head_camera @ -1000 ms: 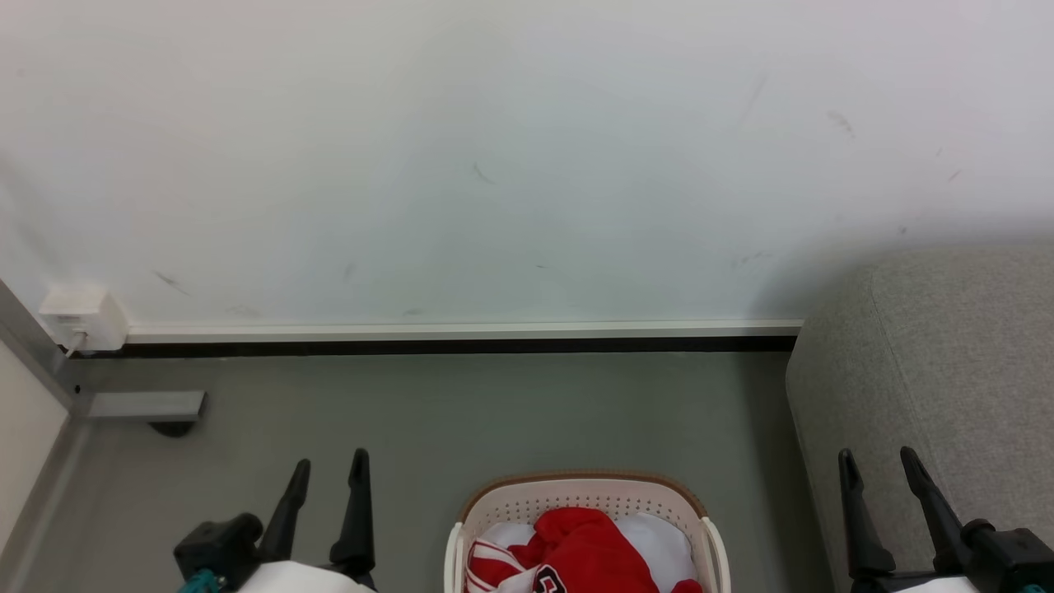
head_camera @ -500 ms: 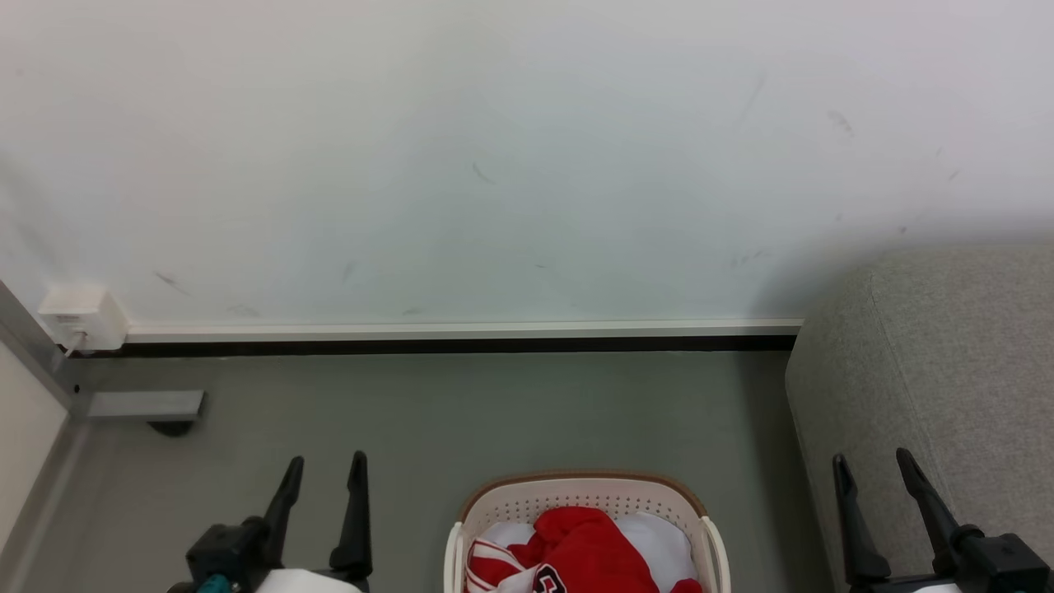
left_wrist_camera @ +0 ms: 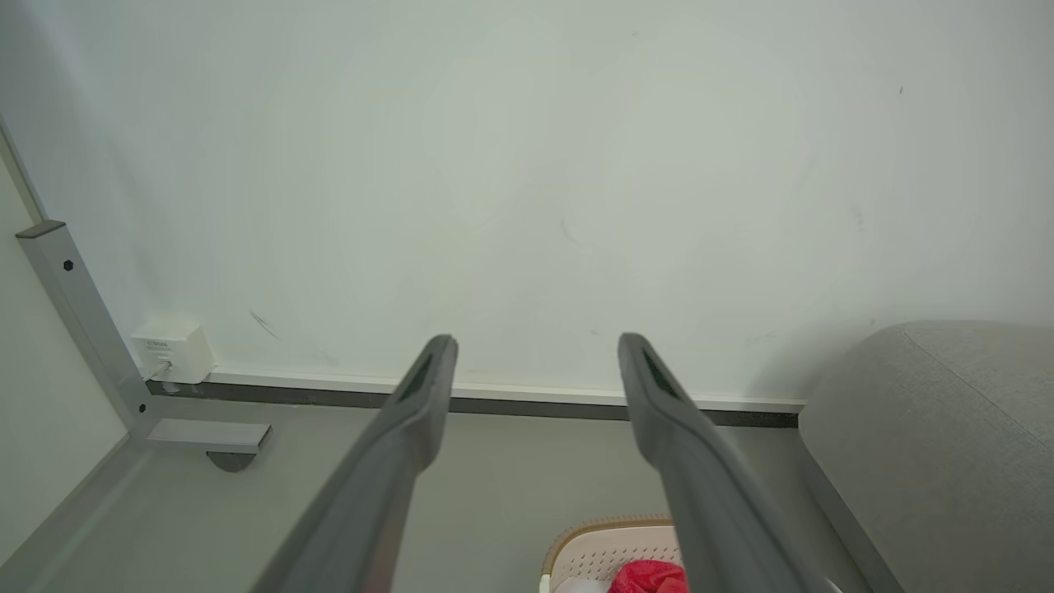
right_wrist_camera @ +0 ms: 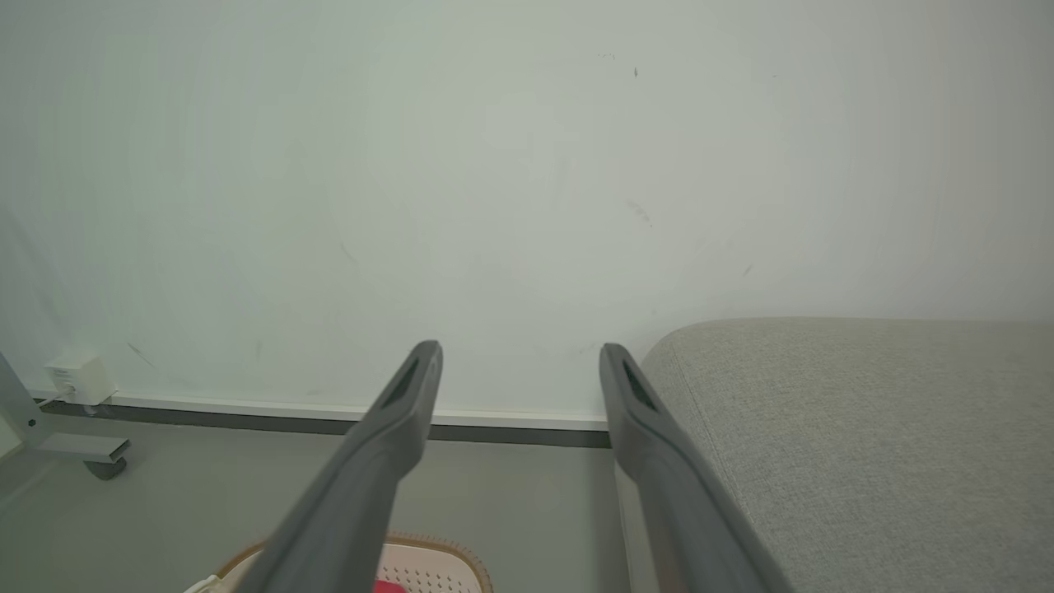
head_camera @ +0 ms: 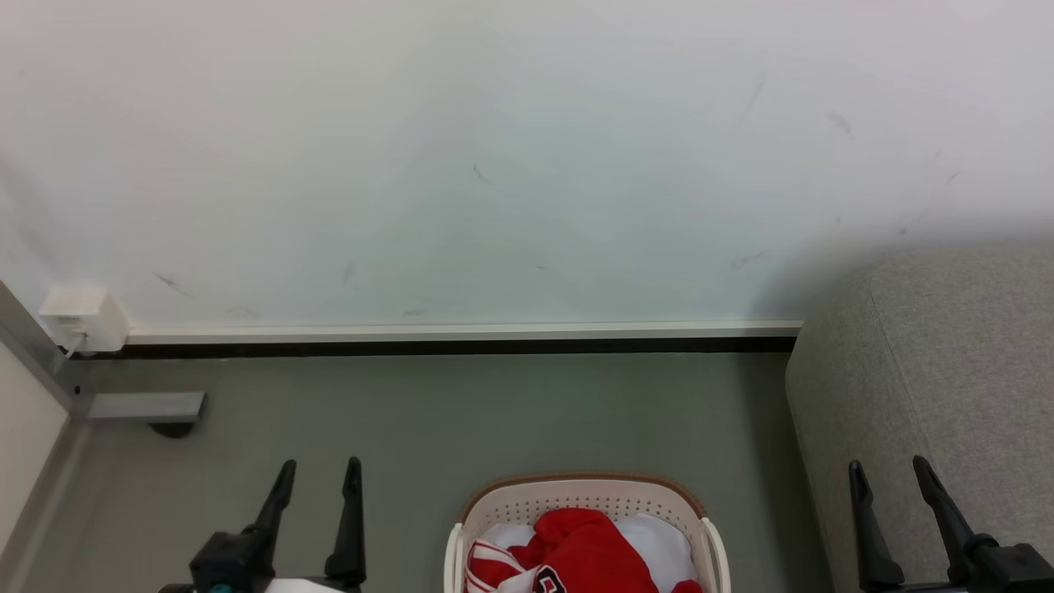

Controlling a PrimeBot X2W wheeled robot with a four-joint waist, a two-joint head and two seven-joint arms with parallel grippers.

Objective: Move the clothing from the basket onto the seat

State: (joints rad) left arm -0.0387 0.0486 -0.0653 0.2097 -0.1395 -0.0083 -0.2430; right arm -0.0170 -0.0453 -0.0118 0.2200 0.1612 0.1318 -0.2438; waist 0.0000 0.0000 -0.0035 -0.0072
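Your left claw [head_camera: 320, 466], lower left, and right claw [head_camera: 888, 465], lower right, gape wide, empty; clothing [head_camera: 580, 545] lies in the basket [head_camera: 586, 480], bottom centre.

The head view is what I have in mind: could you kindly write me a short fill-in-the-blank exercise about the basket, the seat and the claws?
1. The clothing in the basket is mostly ____ in colour.
2. The seat stands on the robot's ____ side of the basket.
3. The left claw and the right claw are both ____ rather than shut.
Missing words: red; right; open.
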